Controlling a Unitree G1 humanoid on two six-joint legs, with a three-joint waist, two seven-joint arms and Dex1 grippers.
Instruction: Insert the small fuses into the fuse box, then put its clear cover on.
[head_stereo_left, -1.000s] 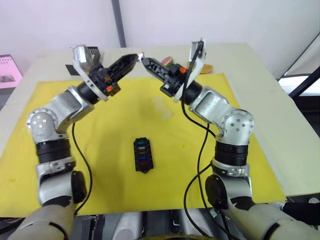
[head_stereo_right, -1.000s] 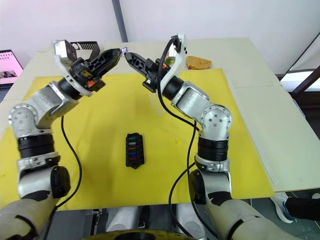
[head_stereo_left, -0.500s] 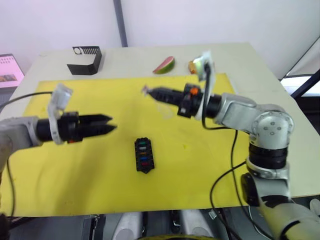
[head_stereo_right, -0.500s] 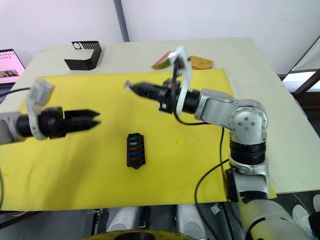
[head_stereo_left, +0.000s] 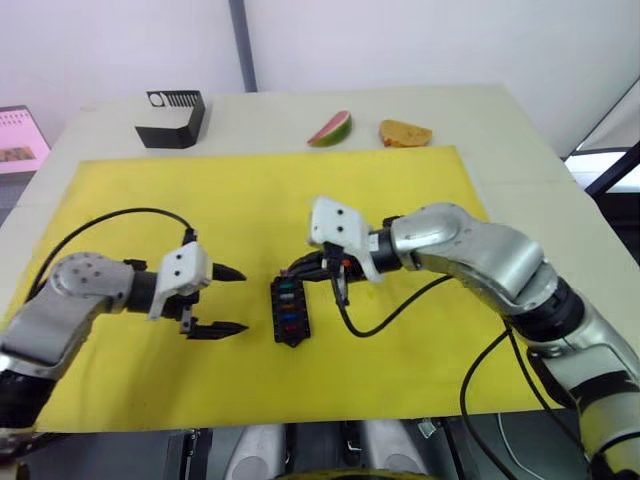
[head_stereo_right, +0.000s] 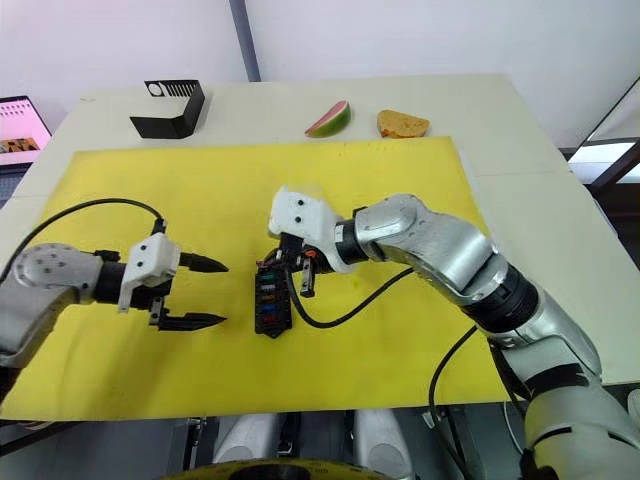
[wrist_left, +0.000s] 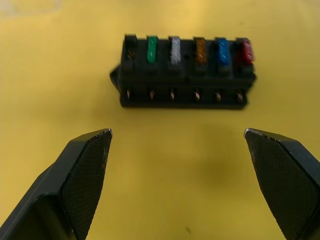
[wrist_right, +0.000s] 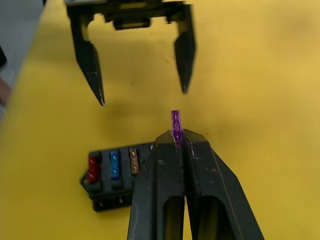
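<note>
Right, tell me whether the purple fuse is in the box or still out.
Out. The purple fuse sticks up from the right gripper's shut fingertips, above the fuse box, where one end slot beside the green fuse stands empty.

Light is bright, even and diffuse from above; the yellow mat (head_stereo_left: 420, 210) glows without glare; shadows are soft and faint, the darkest a smudge under the left gripper (wrist_right: 137, 75) in the right wrist view; the left wrist view shows its near fingers (wrist_left: 82, 170) sharp while the fuse box (wrist_left: 186, 75) reads slightly soft; head views bow slightly at the edges.
</note>
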